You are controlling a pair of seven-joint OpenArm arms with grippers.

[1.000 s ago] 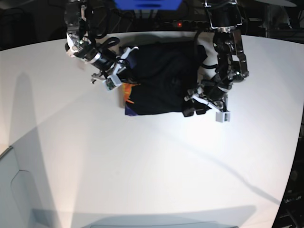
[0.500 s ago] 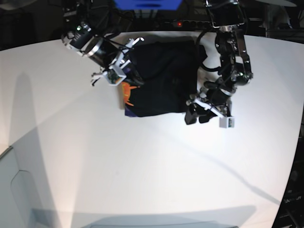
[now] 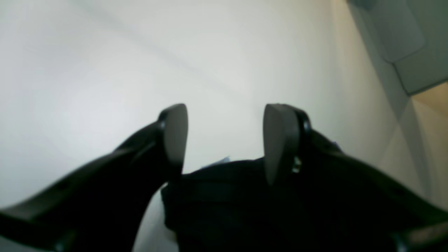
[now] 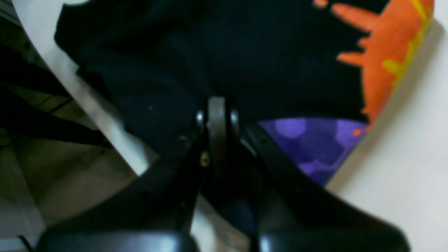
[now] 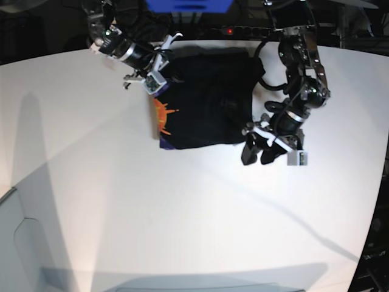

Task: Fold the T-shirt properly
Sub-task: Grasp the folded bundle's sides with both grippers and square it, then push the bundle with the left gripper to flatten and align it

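The T-shirt (image 5: pixel 206 100) lies folded into a black block at the back middle of the white table (image 5: pixel 182 213). Orange print (image 5: pixel 163 115) and a purple patch (image 5: pixel 165 145) show along its left edge. My right gripper (image 5: pixel 159 72) hovers shut over the T-shirt's back-left corner. In the right wrist view its fingertips (image 4: pixel 217 112) press together above black cloth (image 4: pixel 245 52), with nothing seen between them. My left gripper (image 5: pixel 255 153) stands open just off the front-right corner. Nothing is between its pads (image 3: pixel 175 136), and dark cloth (image 3: pixel 224 199) shows low behind them.
A blue box (image 5: pixel 188 5) and a power strip with a red light (image 5: pixel 228 30) sit behind the table's back edge. A grey panel (image 5: pixel 18 243) lies at the front left. The table's straight right edge (image 5: pixel 380 182) runs well away from the left arm.
My right gripper moved back toward the table's far edge, and more orange print shows now. My left gripper drew away from the T-shirt's front-right corner, toward the front right.
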